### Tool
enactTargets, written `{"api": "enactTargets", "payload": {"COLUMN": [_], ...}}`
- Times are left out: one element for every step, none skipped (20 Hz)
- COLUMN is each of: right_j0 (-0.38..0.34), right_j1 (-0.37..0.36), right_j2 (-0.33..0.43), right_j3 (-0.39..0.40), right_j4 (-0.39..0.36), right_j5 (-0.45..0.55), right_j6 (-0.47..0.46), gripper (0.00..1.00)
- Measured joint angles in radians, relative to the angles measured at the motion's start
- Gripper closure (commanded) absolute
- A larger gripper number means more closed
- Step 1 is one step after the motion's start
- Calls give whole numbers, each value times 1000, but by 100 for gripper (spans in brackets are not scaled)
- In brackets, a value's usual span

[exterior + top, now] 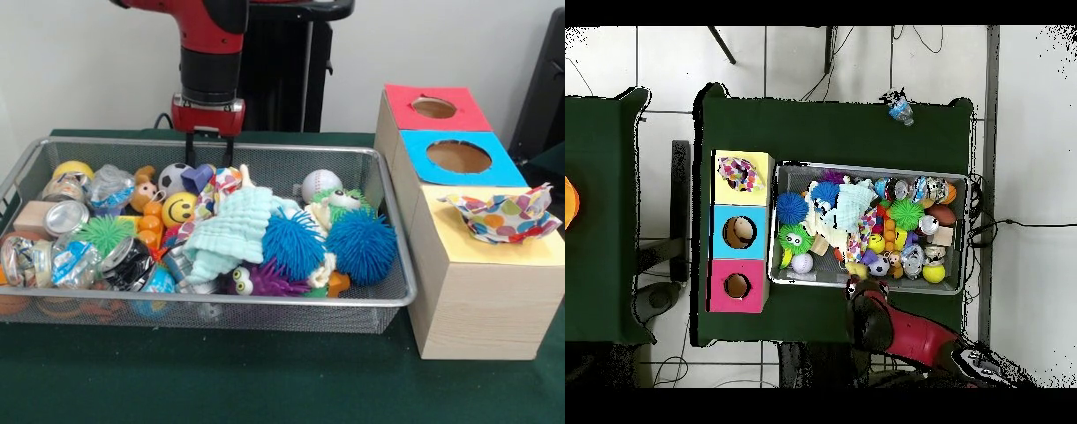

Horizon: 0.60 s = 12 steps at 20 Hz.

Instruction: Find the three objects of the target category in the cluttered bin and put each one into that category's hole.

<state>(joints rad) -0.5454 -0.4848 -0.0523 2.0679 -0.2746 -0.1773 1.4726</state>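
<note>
The wire mesh bin is full of toys; it also shows in the overhead view. One polka-dot cloth lies crumpled on the yellow surround of the wooden box and hides the hole; it shows in the overhead view too. Another polka-dot cloth lies among toys at the bin's far side. I see no third one. My gripper hangs open and empty over the bin's far rim, just above and left of that cloth.
A mint-green cloth lies mid-bin beside blue spiky balls. Crushed cans, a smiley ball and a soccer ball fill the left part. The blue-surround hole and the red-surround hole lie behind the yellow surround.
</note>
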Motion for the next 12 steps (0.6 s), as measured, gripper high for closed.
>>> {"api": "enactTargets", "payload": {"right_j0": [4,7,10,11,13,14,15,16,16,18,20,22], "right_j1": [-2,-3,-9,-12,-21,-29,-47,-56,-74,-99,-115,-137], "right_j2": [-2,-3,-4,-4,-4,-4,-4,-4,-4,-4,-3,-3], "right_j3": [1,2,5,7,11,14,20,23,30,38,43,49], "right_j4": [2,4,7,8,10,11,14,16,18,22,25,30], "right_j5": [0,1,5,7,14,21,38,48,69,96,115,138], "right_j6": [0,0,0,0,0,0,0,0,0,0,0,0], "gripper": [0,0,0,0,0,0,0,0,0,0,0,0]}}
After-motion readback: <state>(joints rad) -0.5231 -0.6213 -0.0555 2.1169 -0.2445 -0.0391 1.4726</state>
